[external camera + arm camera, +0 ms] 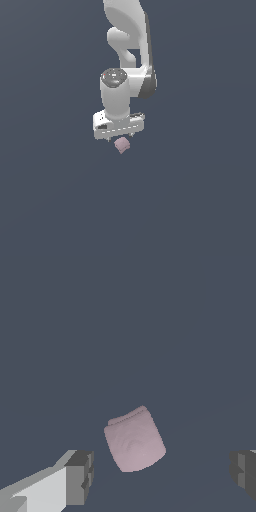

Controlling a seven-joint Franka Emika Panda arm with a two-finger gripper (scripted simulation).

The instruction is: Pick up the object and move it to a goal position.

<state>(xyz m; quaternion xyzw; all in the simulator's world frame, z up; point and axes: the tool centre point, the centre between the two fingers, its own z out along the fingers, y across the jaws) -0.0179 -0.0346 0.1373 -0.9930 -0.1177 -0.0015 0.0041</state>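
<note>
Our gripper (160, 473) hangs spread wide, one dark pad (80, 476) on either side of the object (134, 440) with clear air between. Relative to the gripper, the pink-mauve lump sits just below and between the fingers, slightly skewed. We judge it light and rigid; its flatter opposite facets look the surest hold.

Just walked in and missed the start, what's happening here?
A white Panda arm hangs above a small pink lump on a plain dark surface. Its gripper is open, one of the fingers on each side of the lump, with gaps between. Nothing is grasped or lifted yet.
</note>
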